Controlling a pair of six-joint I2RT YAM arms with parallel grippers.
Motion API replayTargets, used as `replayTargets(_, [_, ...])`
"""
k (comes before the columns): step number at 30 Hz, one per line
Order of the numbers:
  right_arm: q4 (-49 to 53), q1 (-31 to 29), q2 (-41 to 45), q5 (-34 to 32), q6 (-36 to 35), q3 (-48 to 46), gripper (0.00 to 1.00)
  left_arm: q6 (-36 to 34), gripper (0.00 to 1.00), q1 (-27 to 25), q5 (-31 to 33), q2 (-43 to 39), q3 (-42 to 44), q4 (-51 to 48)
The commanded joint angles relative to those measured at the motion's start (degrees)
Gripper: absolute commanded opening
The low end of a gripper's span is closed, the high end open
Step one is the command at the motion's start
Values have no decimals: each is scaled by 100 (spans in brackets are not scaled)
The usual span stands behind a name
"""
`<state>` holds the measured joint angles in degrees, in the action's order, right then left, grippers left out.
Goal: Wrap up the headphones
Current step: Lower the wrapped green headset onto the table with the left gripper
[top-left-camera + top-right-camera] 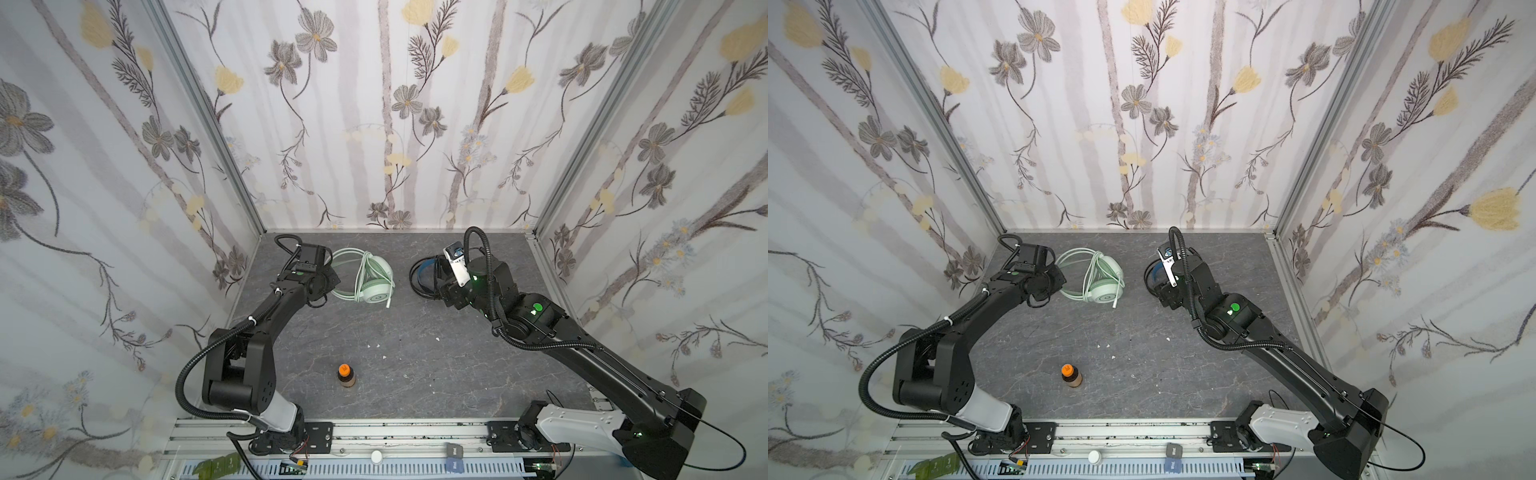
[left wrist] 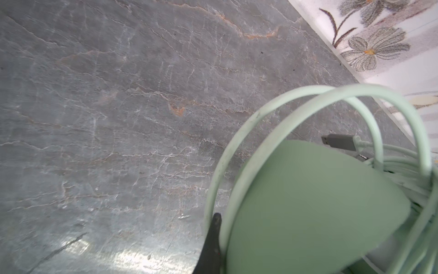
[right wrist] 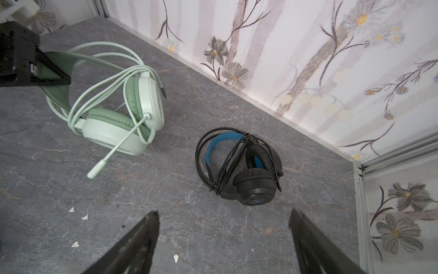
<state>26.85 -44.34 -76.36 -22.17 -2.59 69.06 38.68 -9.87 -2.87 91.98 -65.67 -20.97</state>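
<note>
Right jaws wide above bare table (image 3: 225,237), black headset (image 3: 246,170) near wall (image 3: 308,59).

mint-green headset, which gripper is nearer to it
Left. The left gripper is at the mint-green headset's headband; the right gripper hangs open by the black headset, well apart.

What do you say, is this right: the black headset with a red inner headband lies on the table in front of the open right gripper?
No: the inner headband of the black headset is blue, not red; the right wrist view shows it. The rest holds.
</note>
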Motion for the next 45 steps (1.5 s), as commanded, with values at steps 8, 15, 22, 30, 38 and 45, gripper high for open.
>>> replayTargets(8, [-515,72,265,-96,83,-196,91,544,0,-7,-213,1450,-1107,372])
replayTargets(15, [-633,170,296,-120,21,-199,93,617,0,-17,-296,2063,-1573,113])
replayTargets(22, [-715,188,323,-84,22,-279,94,771,0,-22,-359,2320,-1603,35])
replayTargets(30, [-790,193,407,-86,3,-323,95,751,20,13,-226,2291,-1447,-64])
replayTargets(38, [-787,191,585,-207,-83,-373,95,600,56,115,-213,1954,-1070,42])
replayTargets(45, [-765,197,699,-277,-75,-447,95,475,84,193,-272,1603,-719,136])
